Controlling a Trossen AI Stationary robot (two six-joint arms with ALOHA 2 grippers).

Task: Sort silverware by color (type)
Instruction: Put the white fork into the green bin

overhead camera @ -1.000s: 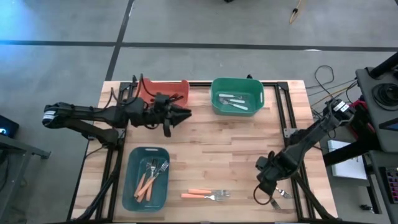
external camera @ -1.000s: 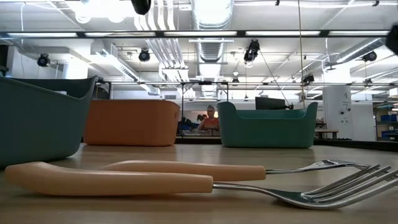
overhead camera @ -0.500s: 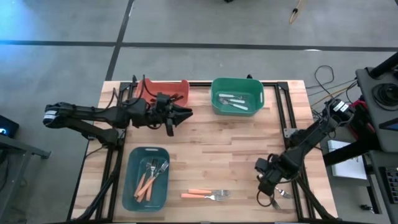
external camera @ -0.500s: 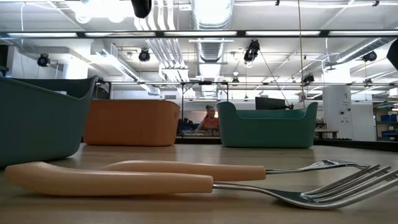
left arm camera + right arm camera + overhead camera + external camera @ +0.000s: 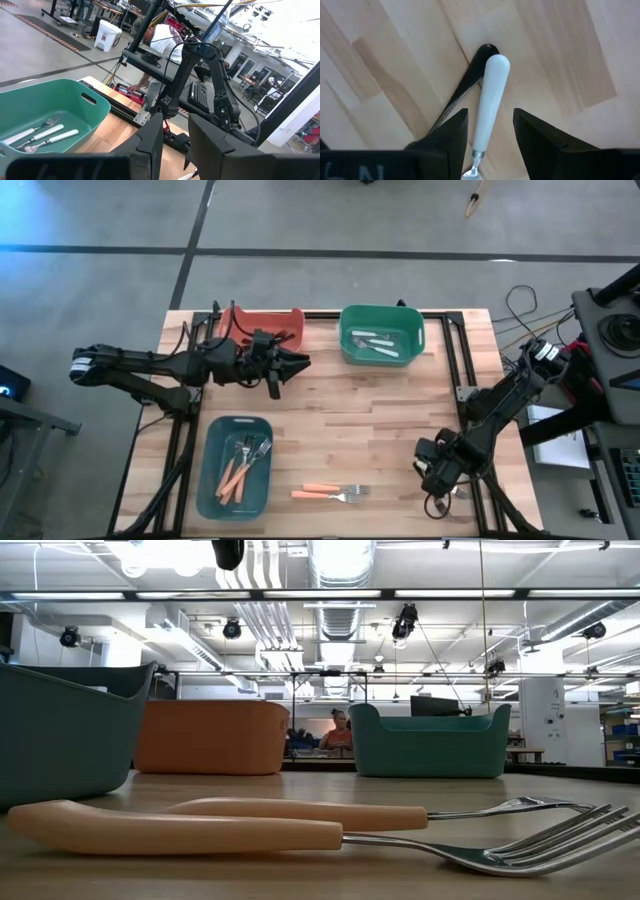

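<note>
From above, the right gripper (image 5: pixel 437 480) is seen low at the table's (image 5: pixel 380 405) five-o'clock corner, close to the edge; wide bare wood lies toward the centre. The left gripper (image 5: pixel 297 364) is held at eleven o'clock, between the red bin (image 5: pixel 262 323) and green bin (image 5: pixel 381 333).

At table level, two orange-handled forks (image 5: pixel 300 822) are seen lying side by side.

By the left wrist, its fingers (image 5: pixel 150 142) are shown apart, holding nothing.

By the right wrist, a white-handled utensil (image 5: pixel 487 102) is straddled by open fingers (image 5: pixel 452 132), crossing a black utensil (image 5: pixel 462 90).
</note>
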